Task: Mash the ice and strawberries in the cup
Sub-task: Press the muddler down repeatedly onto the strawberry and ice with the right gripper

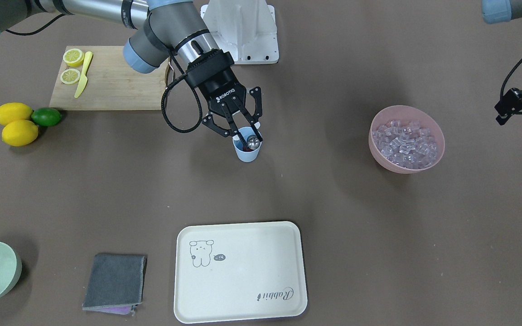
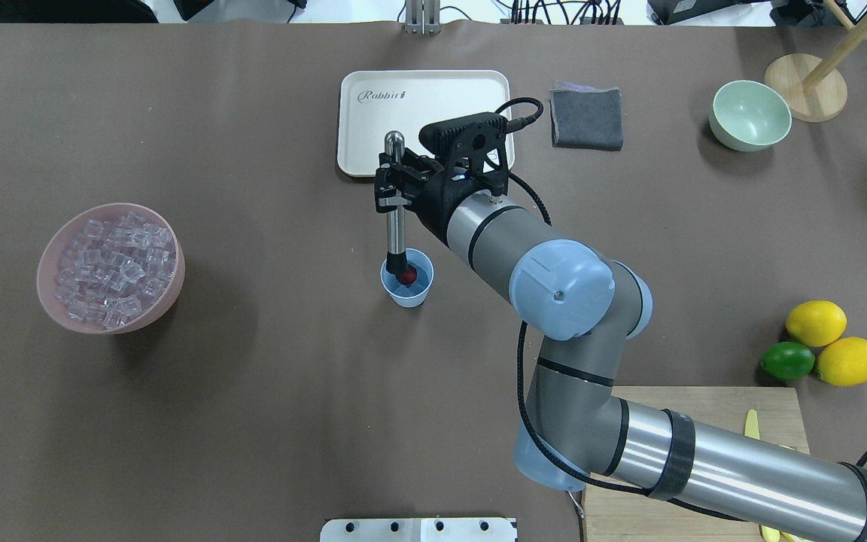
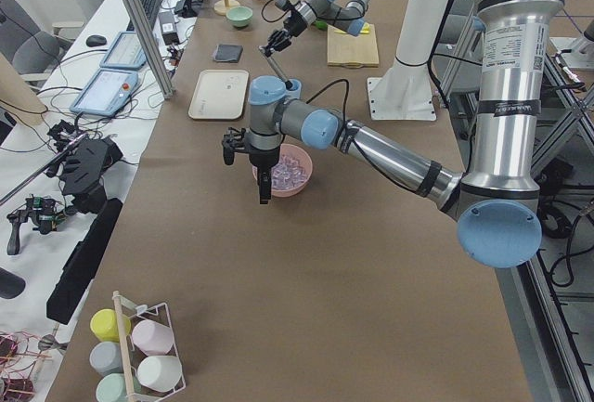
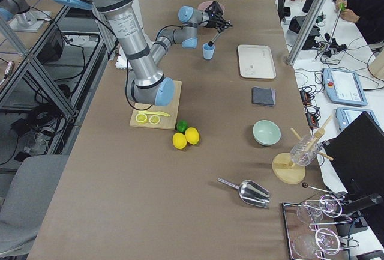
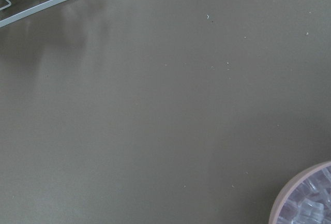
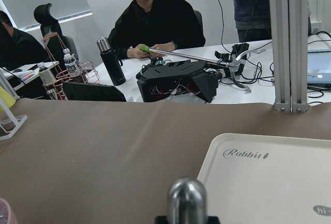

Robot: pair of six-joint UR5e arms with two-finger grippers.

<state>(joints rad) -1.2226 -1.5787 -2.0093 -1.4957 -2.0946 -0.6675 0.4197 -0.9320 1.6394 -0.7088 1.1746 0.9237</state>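
Right gripper (image 2: pixel 392 192) clamped on metal muddler (image 2: pixel 397 222) — tip at strawberry (image 2: pixel 406 278) inside blue cup (image 2: pixel 412 298), left gripper (image 3: pixel 264 190) — empty, cannot tell if open or closed.

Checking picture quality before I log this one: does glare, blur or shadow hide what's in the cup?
Overhead exterior: even light, soft shadows; the strawberry shows clearly in the cup. Front-facing: the right gripper and metal muddler cover much of the cup's mouth. Right wrist: the muddler's top is close and soft. Left wrist: flat, low contrast, pink bowl cropped at the corner.
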